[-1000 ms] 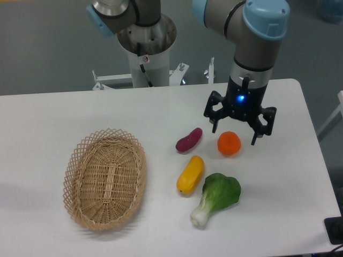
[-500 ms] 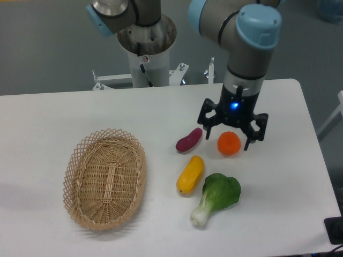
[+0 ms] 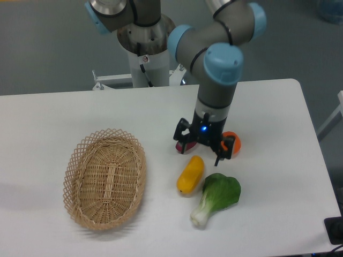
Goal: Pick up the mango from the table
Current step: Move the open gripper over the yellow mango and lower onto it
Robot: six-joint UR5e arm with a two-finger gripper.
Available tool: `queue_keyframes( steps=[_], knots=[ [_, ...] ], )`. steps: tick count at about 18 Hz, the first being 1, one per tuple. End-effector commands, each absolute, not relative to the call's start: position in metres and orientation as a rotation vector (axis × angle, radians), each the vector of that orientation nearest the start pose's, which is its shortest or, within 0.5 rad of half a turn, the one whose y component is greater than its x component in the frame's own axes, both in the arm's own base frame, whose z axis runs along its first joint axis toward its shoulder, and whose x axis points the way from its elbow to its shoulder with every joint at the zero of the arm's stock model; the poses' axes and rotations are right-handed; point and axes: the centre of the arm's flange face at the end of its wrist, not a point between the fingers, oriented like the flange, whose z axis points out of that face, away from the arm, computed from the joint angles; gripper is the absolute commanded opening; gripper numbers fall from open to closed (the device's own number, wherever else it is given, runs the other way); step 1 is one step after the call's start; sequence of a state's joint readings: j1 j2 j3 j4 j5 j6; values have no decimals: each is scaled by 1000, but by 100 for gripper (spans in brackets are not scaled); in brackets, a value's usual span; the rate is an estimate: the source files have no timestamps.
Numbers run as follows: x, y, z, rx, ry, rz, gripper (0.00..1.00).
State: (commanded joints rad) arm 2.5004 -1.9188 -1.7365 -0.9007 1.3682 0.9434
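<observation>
Claw (image 3: pixel 202 150) spread wide above the mango (image 3: pixel 190 174) lying free on the table (image 3: pixel 278 214), and crowded by sweet potato (image 3: pixel 179 146) and orange (image 3: pixel 234 142), it risks knocking a neighbour instead.

The gripper (image 3: pixel 200 152) covers most of the purple sweet potato (image 3: pixel 178 146) and the left part of the round orange fruit (image 3: pixel 235 142). The surface (image 3: pixel 48 123) runs out of frame at the left and bottom edges. A dark object (image 3: pixel 334 230) is cut off at the lower right corner
</observation>
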Motion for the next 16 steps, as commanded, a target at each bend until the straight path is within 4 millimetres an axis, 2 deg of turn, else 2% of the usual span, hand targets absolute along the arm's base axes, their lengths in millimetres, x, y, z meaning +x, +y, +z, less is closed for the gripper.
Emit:
queue_keyframes(
  steps=[2, 7, 9, 16],
  knots=[
    [-385, 490, 277, -2922, 72, 65, 100],
    [-389, 498, 242, -2950, 70, 58, 100],
    [-381, 501, 225, -2952, 81, 58, 100],
    [-377, 499, 203, -2976, 101, 98, 100]
  ],
)
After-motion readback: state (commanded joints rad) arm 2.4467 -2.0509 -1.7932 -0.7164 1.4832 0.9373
